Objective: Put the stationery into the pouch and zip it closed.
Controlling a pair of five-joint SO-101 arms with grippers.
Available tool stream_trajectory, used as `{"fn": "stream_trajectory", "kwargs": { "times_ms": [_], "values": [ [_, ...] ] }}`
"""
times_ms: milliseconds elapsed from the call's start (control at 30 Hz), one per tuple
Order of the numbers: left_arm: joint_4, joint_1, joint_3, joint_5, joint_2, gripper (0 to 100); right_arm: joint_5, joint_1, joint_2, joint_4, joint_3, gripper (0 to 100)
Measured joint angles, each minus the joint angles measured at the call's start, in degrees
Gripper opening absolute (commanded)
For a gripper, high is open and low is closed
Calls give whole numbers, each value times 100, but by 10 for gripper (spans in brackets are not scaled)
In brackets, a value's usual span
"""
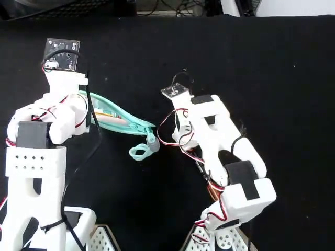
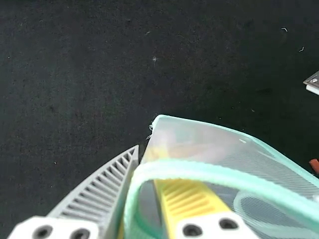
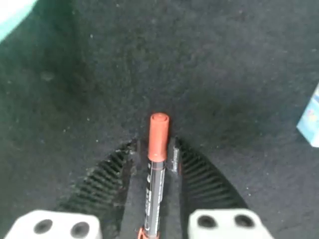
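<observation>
- Right claw [image 3: 154, 149] is partly open around a pen [image 3: 157, 137], red cap forward, above the black surface [image 3: 239, 59].
- Left claw [image 2: 147, 162] pinches the rim of the green mesh pouch [image 2: 234, 154], which lies between the arms.
- Pen judged light, stiff and smooth; it may swivel, so a mid-barrel hold suits.
- Pouch judged soft and floppy; take it by the zip edge.
- Barrel print too small to read.
</observation>
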Motion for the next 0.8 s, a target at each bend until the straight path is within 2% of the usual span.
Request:
{"fn": "stream_trajectory", "kwargs": {
  "times_ms": [500,700,800],
  "values": [
    [0,0,0,0,0,30,176,0,0,18,0,102],
    [0,0,0,0,0,30,167,9,492,-97,-229,99],
    [0,0,0,0,0,30,167,9,870,9,-554,47]
  ]
}}
